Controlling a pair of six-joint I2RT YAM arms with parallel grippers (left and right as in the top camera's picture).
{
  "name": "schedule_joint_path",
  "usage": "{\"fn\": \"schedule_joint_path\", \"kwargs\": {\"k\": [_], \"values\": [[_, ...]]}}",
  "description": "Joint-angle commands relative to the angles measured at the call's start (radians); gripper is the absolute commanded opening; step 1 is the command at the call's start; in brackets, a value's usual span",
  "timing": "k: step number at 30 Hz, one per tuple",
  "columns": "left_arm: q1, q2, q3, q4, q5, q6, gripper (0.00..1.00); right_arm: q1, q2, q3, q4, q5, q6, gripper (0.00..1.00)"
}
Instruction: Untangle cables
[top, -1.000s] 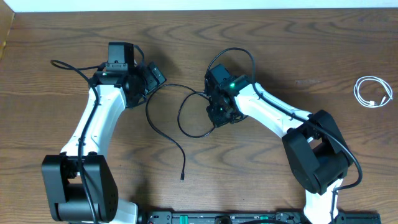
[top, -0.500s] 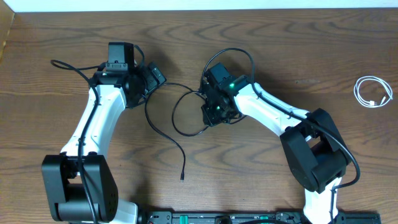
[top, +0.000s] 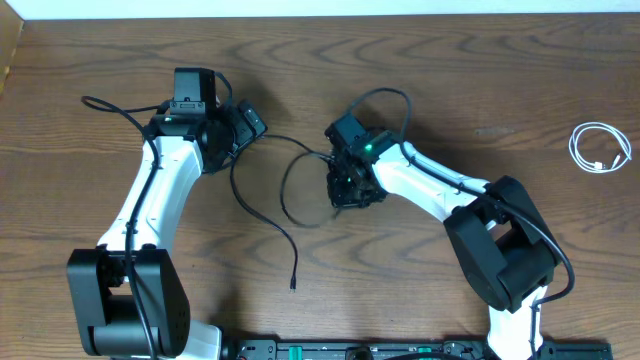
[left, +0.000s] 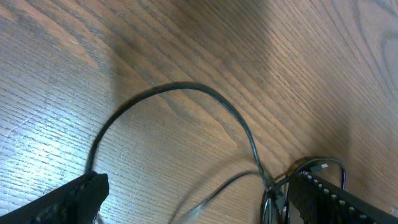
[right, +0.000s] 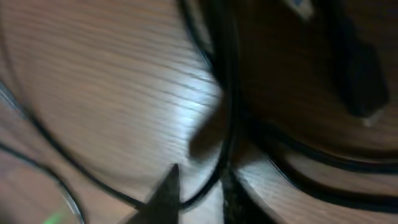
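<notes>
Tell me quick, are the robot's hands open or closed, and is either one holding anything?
Left gripper: open, holding nothing.
Right gripper: shut on a black cable.

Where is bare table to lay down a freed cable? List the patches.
Free: the wood between the right arm and the white cable; also the strip behind the left arm. Crowded: the middle, where black cables loop between the arms.

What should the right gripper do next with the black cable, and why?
Probably draw the right gripper slowly away from the left gripper. It seems shut on a black cable whose loop lies between the arms, and the left gripper stands open; a gentle pull may open the loop.
</notes>
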Motion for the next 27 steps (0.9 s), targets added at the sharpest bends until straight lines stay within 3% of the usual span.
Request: {"fn": "schedule_joint_path", "kwargs": {"k": [1, 8, 11, 20, 21, 24, 27], "values": [[0.003, 0.005, -0.014, -0.002, -0.013, 0.006, 0.98, -0.002, 0.005, -0.006, 0.001, 0.036, 0.075, 0.01], [0.003, 0.005, -0.014, -0.002, -0.013, 0.006, 0.98, -0.015, -0.072, 0.011, -0.006, 0.077, -0.167, 0.02], [0.003, 0.005, -0.014, -0.002, -0.013, 0.006, 0.98, -0.015, -0.082, 0.011, -0.009, 0.191, -0.192, 0.09], [0.003, 0.005, -0.014, -0.002, -0.013, 0.006, 0.98, -0.012, -0.078, 0.011, 0.026, 0.295, -0.267, 0.06], [0.003, 0.005, -0.014, -0.002, -0.013, 0.006, 0.98, -0.012, -0.078, 0.01, 0.023, 0.29, -0.266, 0.08], [0.003, 0.005, -0.014, -0.002, -0.013, 0.006, 0.98, -0.012, -0.078, 0.01, 0.014, 0.201, -0.266, 0.28], [0.003, 0.005, -0.014, -0.002, -0.013, 0.006, 0.98, -0.012, -0.078, 0.01, 0.018, 0.127, -0.259, 0.3]]}}
